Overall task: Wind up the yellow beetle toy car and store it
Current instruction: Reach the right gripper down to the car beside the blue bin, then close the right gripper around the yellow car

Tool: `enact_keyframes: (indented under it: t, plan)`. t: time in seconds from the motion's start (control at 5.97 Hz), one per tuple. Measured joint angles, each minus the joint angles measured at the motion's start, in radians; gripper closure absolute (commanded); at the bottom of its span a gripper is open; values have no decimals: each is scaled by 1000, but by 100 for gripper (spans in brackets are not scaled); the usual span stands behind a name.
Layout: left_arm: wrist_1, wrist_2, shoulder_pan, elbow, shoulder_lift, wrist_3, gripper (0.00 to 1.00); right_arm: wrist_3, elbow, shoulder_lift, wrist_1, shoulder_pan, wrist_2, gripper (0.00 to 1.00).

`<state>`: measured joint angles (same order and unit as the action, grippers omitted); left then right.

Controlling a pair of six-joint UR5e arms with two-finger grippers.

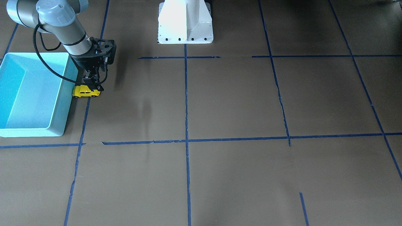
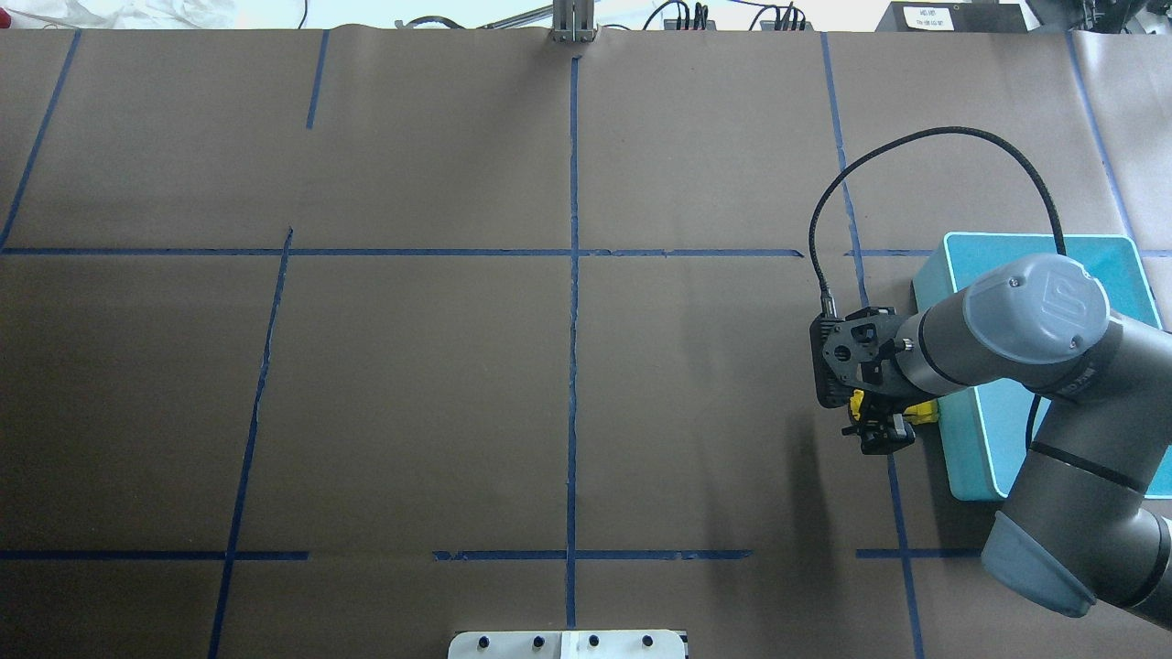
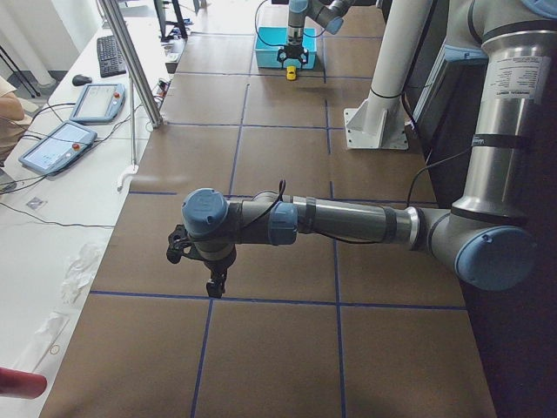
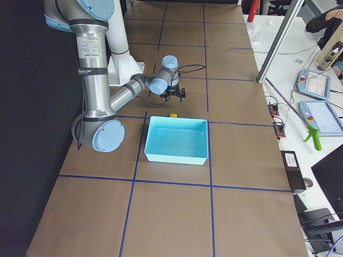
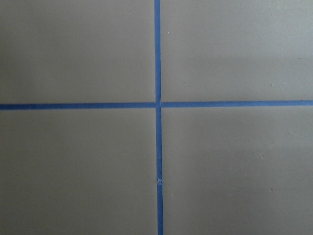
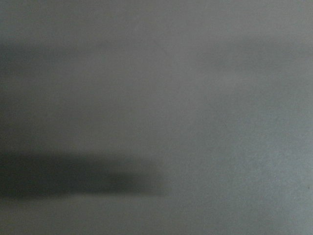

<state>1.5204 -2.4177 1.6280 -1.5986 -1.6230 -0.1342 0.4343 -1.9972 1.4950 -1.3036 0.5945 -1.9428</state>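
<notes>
The yellow beetle toy car [image 1: 85, 91] stands on its wheels on the brown table, right beside the turquoise bin [image 1: 61, 94]. My right gripper [image 1: 93, 85] points down onto the car and its fingers are open above the car's body. From overhead, yellow shows on both sides of the right gripper [image 2: 881, 432]. The right wrist view shows only a blurred grey surface. My left gripper [image 3: 214, 286] hovers over the table far from the car; I cannot tell whether it is open or shut. The left wrist view shows only crossed blue tape.
The bin [image 2: 952, 275] is empty and lies at the table's right end. The white robot base [image 1: 185, 23] stands at the table's near-robot edge. Blue tape lines [image 1: 186, 141] divide the brown table cover into squares.
</notes>
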Motion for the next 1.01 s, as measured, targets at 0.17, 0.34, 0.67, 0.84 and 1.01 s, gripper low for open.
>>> enact_keyframes:
  t: [0.17,0.34,0.67,0.84,1.01]
  plan:
    - [22,-1,0,5,16,1,0,32,11,25,15,0,-20,0]
    - [29,-5,0,10,27,-2,0,46,18,42,19,0,-38,0]
    - [32,-10,0,13,35,-5,0,66,26,54,21,0,-50,0]
    - [32,-10,0,14,36,-7,0,87,26,52,21,7,-50,0]
    - [33,-10,0,14,36,-8,0,112,27,51,21,18,-48,0]
